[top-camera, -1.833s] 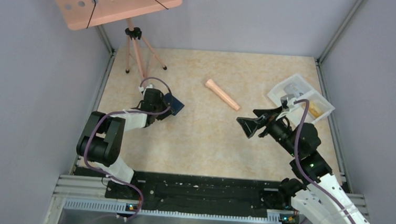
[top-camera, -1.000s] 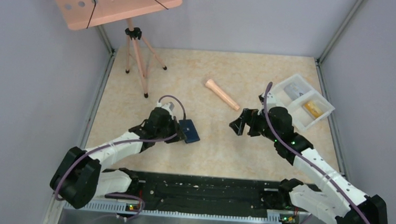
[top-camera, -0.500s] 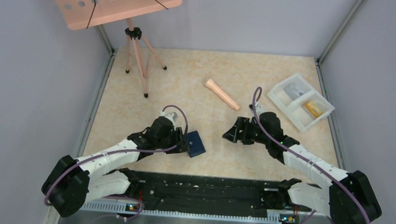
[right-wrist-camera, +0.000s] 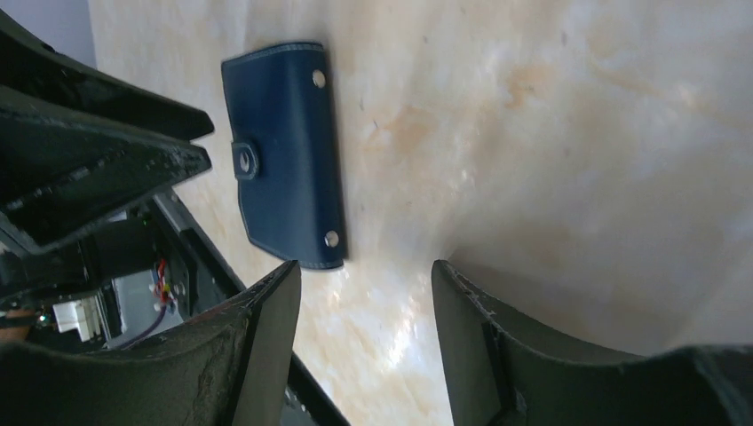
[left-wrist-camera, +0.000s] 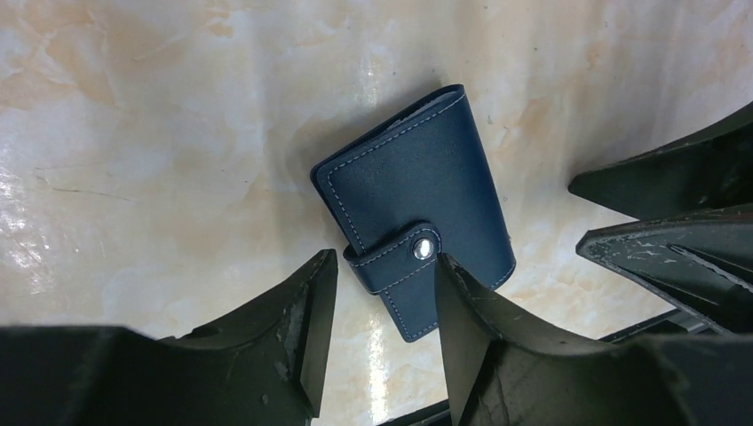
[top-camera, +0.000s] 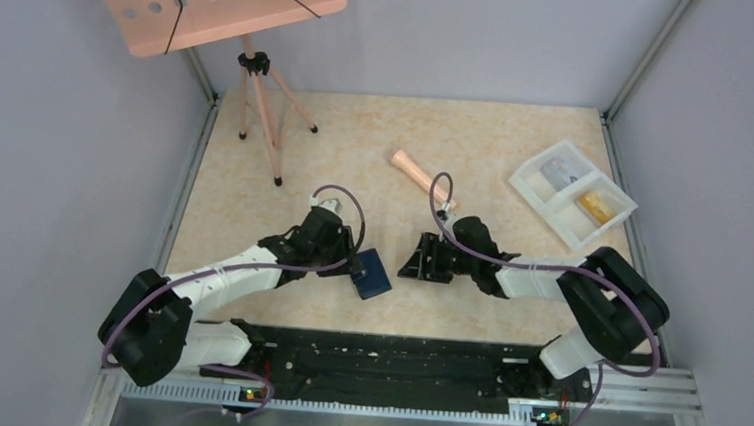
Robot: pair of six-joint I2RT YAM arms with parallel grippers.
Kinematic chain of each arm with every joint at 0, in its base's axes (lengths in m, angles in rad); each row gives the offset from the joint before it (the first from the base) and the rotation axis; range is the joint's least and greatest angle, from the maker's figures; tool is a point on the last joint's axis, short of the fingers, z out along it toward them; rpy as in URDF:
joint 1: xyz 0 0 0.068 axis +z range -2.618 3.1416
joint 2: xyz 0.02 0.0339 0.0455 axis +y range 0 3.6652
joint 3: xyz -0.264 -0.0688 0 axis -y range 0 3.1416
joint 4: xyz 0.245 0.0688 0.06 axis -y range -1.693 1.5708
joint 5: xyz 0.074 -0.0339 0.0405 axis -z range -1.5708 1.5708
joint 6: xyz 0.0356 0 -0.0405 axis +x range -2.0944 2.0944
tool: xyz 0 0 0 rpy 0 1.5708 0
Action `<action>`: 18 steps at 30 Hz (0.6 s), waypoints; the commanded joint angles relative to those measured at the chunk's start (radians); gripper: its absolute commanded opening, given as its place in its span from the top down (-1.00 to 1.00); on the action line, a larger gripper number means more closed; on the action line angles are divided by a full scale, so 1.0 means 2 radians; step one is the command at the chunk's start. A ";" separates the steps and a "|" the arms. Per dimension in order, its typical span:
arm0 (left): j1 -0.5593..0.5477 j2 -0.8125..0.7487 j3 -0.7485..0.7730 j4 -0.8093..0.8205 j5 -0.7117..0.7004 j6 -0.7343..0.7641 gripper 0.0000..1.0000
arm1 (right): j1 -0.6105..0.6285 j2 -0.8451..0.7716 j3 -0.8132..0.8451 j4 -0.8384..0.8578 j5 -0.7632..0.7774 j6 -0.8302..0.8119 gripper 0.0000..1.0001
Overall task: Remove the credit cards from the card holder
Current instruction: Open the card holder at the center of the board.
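The card holder [top-camera: 373, 274], closed with its tab snapped, lies flat on the table [top-camera: 359, 132] near the front edge between the 2 grippers, the left gripper [left-wrist-camera: 384, 262] part-open astride its tab end, seemingly not clamping it, and the right gripper [right-wrist-camera: 366, 266] part-open and empty just beside it.

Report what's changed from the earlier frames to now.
Left gripper carried the card holder toward the near centre, then let it go; it lies closed. Right gripper swung from the white tray over beside it. Peach stick, tray and stand unmoved.
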 commanded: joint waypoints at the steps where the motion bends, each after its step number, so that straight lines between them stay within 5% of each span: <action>1: 0.000 0.009 0.020 0.015 -0.007 0.002 -0.02 | 0.016 0.042 0.037 0.069 -0.016 0.008 -0.12; 18: -0.002 0.012 -0.035 0.078 0.045 -0.035 -0.02 | 0.068 0.143 0.060 0.137 -0.010 0.051 0.10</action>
